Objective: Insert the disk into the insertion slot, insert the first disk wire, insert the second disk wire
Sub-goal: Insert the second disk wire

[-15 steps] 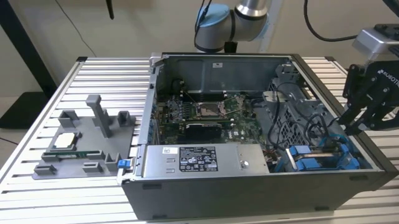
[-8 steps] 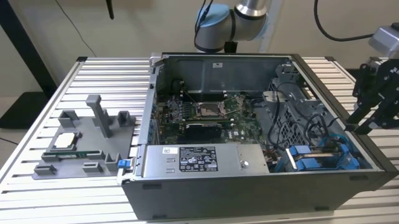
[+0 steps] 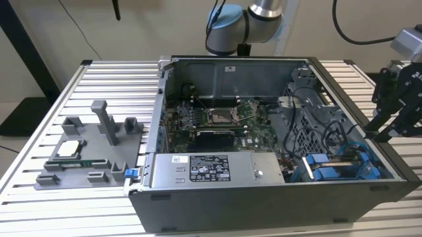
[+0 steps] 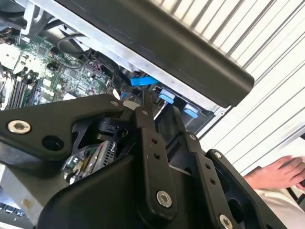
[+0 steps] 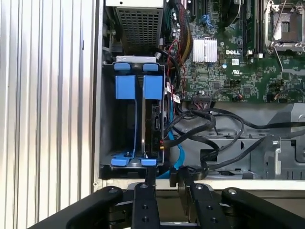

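The disk (image 3: 327, 173) sits at four o'clock of the case (image 3: 264, 210). It is likely stiff, weighty and shock-sensitive, so grasp its blue end tabs. The tool (image 3: 384, 129) is at three o'clock; I cannot tell its grip.

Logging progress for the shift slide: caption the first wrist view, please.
Gripper hovers at the case edge facing the insertion slot, where the blue-framed disk sits beside black cables.

I see, in the exterior view, the disk (image 3: 321, 172) inside the insertion slot (image 3: 297, 172), 4 o'clock from the motherboard (image 3: 218, 118).
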`<state>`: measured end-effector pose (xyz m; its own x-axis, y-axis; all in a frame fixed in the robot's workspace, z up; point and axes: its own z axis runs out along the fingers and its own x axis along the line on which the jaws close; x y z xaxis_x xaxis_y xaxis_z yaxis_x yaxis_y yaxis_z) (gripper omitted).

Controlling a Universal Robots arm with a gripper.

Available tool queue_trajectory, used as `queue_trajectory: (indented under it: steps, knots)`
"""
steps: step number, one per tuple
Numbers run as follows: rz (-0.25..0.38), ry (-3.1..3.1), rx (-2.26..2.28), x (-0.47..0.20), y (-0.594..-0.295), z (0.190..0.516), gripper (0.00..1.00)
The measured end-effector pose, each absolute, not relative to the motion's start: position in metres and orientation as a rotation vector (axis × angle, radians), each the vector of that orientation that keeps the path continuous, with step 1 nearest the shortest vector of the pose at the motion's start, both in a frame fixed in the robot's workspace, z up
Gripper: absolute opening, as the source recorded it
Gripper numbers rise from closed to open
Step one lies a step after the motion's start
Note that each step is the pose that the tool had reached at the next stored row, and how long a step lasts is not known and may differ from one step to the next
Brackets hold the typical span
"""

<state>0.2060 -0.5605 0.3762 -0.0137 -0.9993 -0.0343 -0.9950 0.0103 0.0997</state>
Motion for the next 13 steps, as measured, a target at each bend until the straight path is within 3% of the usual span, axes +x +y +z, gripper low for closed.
queue_trajectory:
  steps: [7,8,13]
  knots:
    - [-0.180,-2.210,2.187,0.2057,-0.5602,0.3731,1.00]
    - [-0.188,-2.213,2.190,0.2054,-0.5602,0.3729,0.00]
    - [-0.225,-2.225,2.206,0.2025,-0.5602,0.3724,0.00]
